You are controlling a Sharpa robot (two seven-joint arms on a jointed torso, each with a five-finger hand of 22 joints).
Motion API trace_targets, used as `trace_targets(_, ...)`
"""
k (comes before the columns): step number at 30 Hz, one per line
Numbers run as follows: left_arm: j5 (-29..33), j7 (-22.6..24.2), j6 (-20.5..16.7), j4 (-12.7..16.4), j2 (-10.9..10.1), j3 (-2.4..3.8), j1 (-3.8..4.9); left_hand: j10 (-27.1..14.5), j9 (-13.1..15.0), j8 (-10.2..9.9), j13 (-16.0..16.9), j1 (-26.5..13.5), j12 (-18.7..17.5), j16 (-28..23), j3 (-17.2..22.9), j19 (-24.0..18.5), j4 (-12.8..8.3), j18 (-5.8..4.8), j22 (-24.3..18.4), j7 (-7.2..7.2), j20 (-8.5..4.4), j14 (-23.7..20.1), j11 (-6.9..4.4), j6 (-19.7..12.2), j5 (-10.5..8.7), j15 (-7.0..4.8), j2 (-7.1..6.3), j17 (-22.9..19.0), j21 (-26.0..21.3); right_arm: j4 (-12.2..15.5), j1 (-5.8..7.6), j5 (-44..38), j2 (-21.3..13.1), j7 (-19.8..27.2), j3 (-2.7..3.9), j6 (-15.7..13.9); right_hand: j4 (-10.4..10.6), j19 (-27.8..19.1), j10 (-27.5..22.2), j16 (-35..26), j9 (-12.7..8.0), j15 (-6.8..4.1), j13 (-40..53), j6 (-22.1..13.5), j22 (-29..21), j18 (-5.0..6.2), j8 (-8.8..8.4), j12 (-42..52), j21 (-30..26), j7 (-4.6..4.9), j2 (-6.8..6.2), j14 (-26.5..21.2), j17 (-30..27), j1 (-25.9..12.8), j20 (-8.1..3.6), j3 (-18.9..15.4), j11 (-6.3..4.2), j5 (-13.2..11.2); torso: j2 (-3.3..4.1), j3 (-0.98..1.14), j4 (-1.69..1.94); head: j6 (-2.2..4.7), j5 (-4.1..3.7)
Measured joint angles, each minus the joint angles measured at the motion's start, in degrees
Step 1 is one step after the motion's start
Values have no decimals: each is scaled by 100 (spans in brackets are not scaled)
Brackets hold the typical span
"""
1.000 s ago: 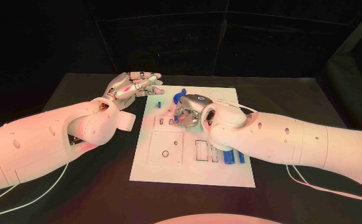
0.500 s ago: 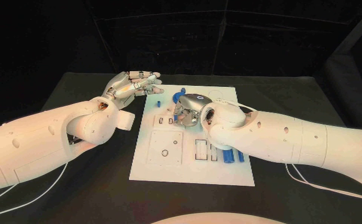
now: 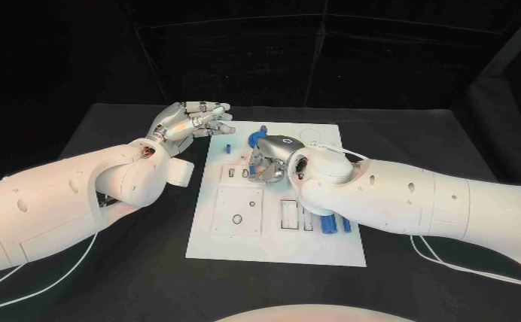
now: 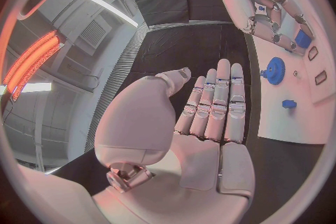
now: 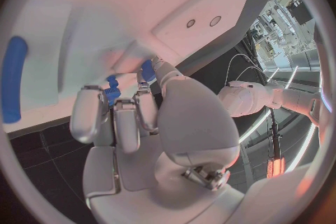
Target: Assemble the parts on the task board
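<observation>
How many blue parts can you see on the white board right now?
5: a blue gear and a small blue peg at the far edge, two blue bars near the right edge, one small blue part in the right hand. More may be hidden.

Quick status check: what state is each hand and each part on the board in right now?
left hand: flat, fingers together, holding nothing, beside the board.
right hand: fingers curled around a small blue part over the board.
blue gear: on the board, untouched.
blue bars: lying on the white board.

White task board point(image 3: 272, 247), blue parts point(image 3: 327, 224)
</observation>
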Motion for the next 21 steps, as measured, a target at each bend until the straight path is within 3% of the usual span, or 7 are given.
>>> trace_targets(10,0,-2,1,-1,-1,0,0,0,0,0,0,0,0,0,0,0,0,0,0,0,0,0,0,0,0,0,0,0,0,3,-6,-37,2,-15,-2,-7,38,-12,-22,-10,-13,0,0,-63,-11,0,-39,-39,0,23,-48,0,0,-48,12,-38,22,0,1,0,3,-3,-8)
trace_targets(21,0,-4,3,-1,-3,0,0,-2,0,23,0,0,0,0,-16,0,-16,0,0,13,0,0,2,-14,0,0,0,3,0,31,-32,-56,6,-48,-19,-110,195,-36,-263,-10,-32,82,0,-437,-30,0,-201,-352,-22,99,-240,1,-1,-240,48,-273,112,-69,1,0,3,1,-12)
